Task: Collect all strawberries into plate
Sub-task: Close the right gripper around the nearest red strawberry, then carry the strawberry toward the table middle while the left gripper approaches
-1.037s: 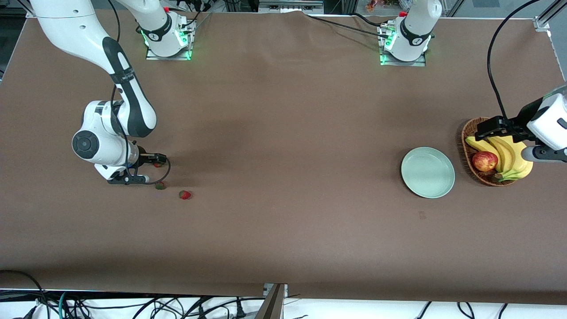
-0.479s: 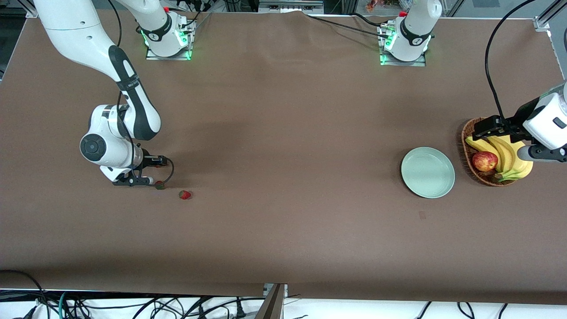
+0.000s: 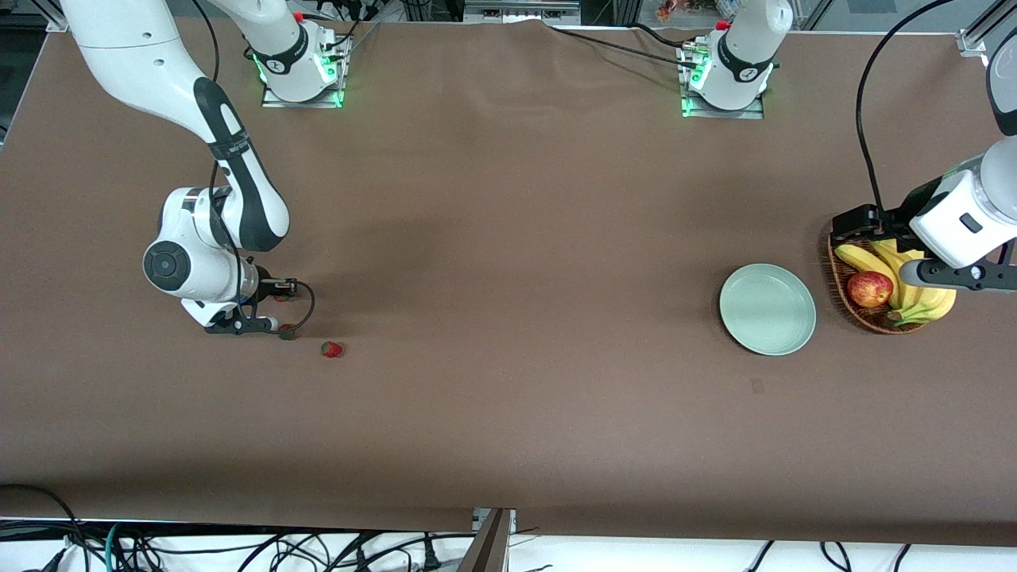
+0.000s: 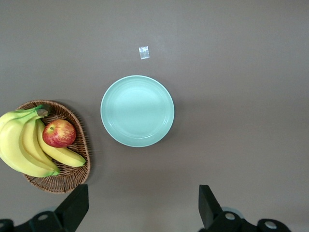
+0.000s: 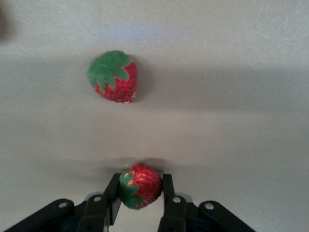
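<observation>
My right gripper [image 3: 280, 295] is shut on one strawberry [image 5: 140, 186], low over the table at the right arm's end. A second strawberry [image 3: 286, 332] lies on the table just nearer the front camera and shows in the right wrist view [image 5: 114, 76]. A third strawberry [image 3: 331, 349] lies beside it, toward the table's middle. The mint-green plate [image 3: 767, 309] holds nothing and sits at the left arm's end; it shows in the left wrist view [image 4: 137, 111]. My left gripper [image 3: 852, 226] is open and empty, high over the basket's rim [image 4: 140, 212].
A wicker basket [image 3: 836, 253] with bananas [image 3: 914, 274] and a red-yellow apple [image 3: 869, 289] stands beside the plate, toward the left arm's end. A small tape patch [image 3: 757, 386] lies on the brown cloth nearer the front camera than the plate.
My right arm has shifted slightly, closing its fingers on the strawberry. My left gripper has moved a little over the basket toward the plate's side.
</observation>
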